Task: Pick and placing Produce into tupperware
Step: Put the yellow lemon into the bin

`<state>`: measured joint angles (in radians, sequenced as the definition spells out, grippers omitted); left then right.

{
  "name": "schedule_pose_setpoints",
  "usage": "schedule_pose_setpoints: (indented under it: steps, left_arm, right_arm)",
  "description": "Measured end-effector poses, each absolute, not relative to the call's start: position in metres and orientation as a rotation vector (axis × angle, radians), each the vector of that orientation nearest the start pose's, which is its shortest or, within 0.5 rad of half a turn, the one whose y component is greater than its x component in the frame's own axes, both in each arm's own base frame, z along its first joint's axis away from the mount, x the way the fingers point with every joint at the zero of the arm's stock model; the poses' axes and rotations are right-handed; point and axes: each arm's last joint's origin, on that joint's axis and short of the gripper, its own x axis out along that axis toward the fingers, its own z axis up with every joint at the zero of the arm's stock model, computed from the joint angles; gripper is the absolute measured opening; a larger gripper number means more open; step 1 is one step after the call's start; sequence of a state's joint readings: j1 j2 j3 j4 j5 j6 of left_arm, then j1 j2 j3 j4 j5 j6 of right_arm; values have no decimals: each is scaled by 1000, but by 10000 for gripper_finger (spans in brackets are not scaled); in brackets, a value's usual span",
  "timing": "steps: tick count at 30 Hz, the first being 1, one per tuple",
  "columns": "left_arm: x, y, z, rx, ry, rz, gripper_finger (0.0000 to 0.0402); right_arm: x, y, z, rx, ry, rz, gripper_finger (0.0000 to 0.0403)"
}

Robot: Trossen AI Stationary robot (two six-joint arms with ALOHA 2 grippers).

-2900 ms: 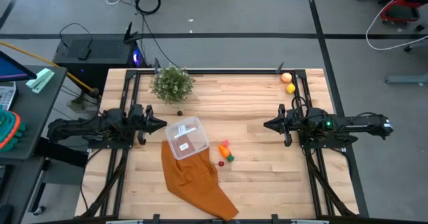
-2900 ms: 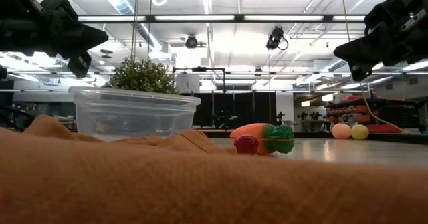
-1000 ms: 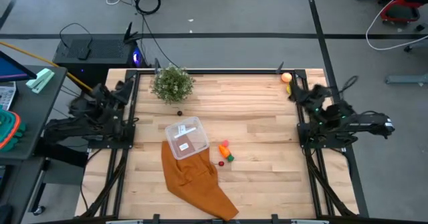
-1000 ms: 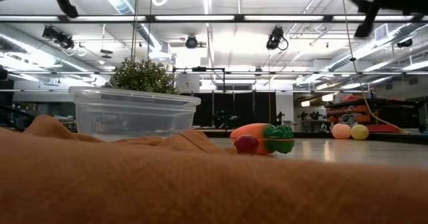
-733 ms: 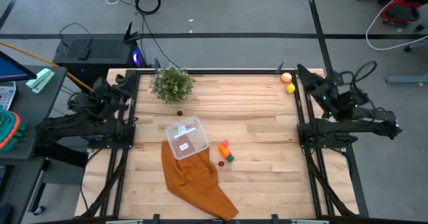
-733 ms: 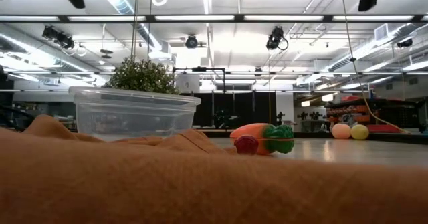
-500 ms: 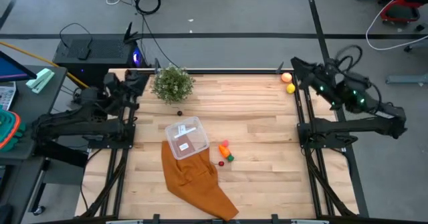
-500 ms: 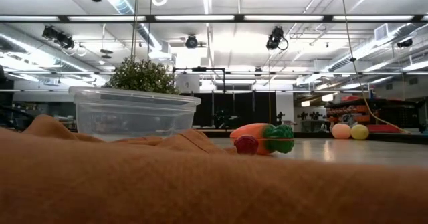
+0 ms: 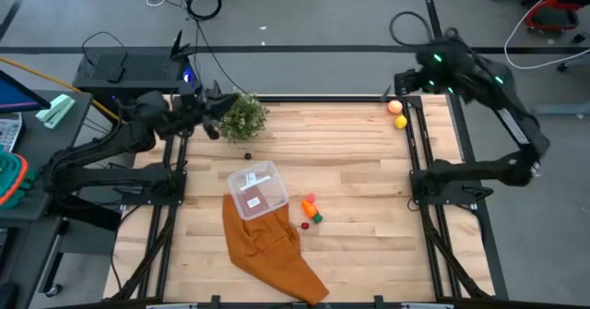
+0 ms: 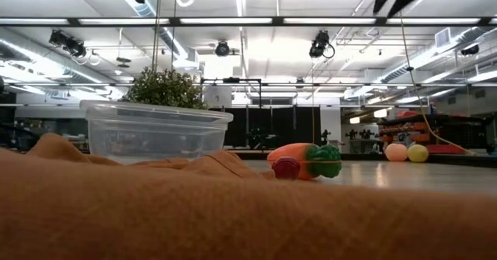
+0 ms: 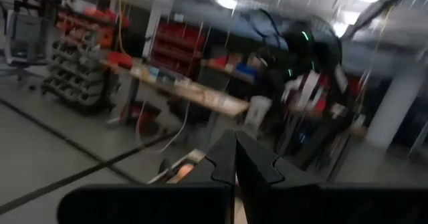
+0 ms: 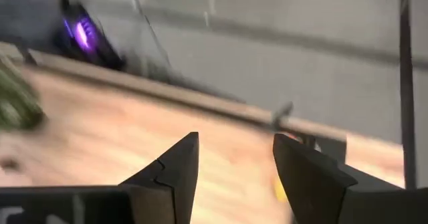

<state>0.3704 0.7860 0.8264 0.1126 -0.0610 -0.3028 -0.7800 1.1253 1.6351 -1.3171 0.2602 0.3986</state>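
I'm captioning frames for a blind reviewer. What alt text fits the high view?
Overhead view of a wooden table: a clear tupperware sits on a rust-orange cloth, a toy carrot beside it. The left hand is by the potted plant, the right hand near an orange ball and lemon.

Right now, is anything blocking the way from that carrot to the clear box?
Nothing visible does. The carrot lies on bare table just beside the clear box, which sits open on the orange cloth. The other small pieces lie beside the carrot, not between.
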Motion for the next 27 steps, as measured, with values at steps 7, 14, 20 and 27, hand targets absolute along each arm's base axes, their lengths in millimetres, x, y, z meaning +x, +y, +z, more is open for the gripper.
schedule_pose_setpoints:
  steps: [7, 14, 20, 27]
  left_arm:
    - [171, 73, 384, -254, -172, 358, 19]
    - [175, 74, 380, -280, -145, 355, 14]
    - [175, 74, 381, -278, -145, 356, 22]
    - [175, 74, 379, -271, -131, 359, 34]
  right_arm:
    - [114, -177, 405, 716, 902, -1152, 166]
    - [134, -210, 378, 794, 1009, -1146, 166]
    - [172, -230, 348, 801, 1108, -929, 167]
    - [242, -223, 311, 618, 1212, -632, 167]
